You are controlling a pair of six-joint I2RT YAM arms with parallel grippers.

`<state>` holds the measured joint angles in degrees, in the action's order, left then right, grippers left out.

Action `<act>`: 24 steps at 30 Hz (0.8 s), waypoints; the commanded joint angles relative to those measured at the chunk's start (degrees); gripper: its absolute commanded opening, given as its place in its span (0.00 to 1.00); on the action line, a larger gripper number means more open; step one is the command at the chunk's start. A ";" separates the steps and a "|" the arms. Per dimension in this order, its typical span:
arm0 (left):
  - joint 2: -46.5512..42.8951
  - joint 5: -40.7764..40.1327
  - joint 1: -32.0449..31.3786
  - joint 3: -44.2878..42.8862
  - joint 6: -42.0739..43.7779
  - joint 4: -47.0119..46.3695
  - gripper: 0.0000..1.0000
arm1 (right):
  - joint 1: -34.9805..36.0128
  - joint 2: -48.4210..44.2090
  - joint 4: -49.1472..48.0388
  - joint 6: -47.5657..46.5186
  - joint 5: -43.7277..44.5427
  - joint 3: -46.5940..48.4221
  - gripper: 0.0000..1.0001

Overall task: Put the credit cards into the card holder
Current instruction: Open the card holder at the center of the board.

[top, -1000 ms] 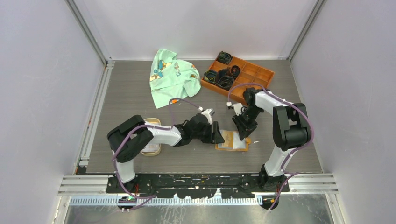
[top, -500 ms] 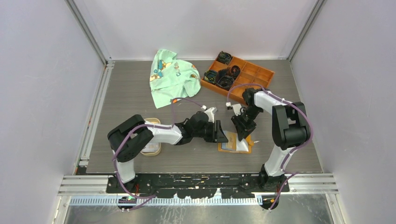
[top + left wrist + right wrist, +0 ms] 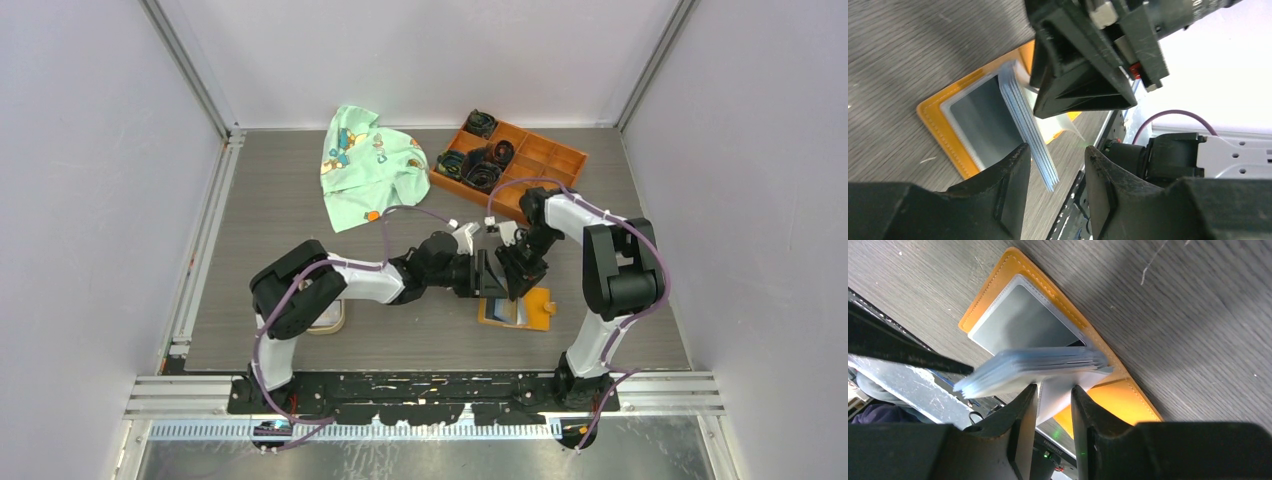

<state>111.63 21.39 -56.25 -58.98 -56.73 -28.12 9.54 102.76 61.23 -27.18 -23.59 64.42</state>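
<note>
The orange card holder [image 3: 541, 306] lies open near the table's front edge. It also shows in the left wrist view [image 3: 936, 113] and the right wrist view [image 3: 998, 281]. Its stack of pale grey-blue sleeves [image 3: 1024, 122] [image 3: 1040, 365] stands up on edge. My left gripper [image 3: 489, 274] [image 3: 1057, 151] is open, and the edge of the stack reaches between its jaws. My right gripper [image 3: 520, 278] [image 3: 1054, 390] is just right of it, jaws a narrow gap apart over one pale sleeve that bends down onto the holder's right half. No loose credit card shows in any view.
An orange compartmented tray [image 3: 553, 152] with dark coiled items stands at the back right. A mint-green cloth [image 3: 365, 165] lies at the back centre. A tan dish [image 3: 332, 321] peeks out from under the left arm. The metal front rail [image 3: 420, 385] lies close in front of the holder.
My left gripper has moved right, up against the right gripper. The card holder has slid to the right and its sleeves have risen on edge. The right gripper has stayed in place.
</note>
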 commanded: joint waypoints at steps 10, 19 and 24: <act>3.21 2.02 -1.28 -5.36 -2.26 -7.46 0.45 | -2.69 -4.24 -1.51 2.37 0.17 1.58 0.36; 5.52 -4.63 -4.07 -10.44 2.81 3.70 0.44 | -4.61 -3.83 -1.49 2.39 0.17 1.28 0.36; 4.96 -11.80 -5.39 -13.09 7.46 13.12 0.44 | -4.75 -4.08 -1.73 2.55 0.40 1.31 0.36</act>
<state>117.54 15.94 -60.69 -68.75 -54.33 -22.09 4.91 100.09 59.81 -25.10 -22.61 64.42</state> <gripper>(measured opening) 0.443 0.358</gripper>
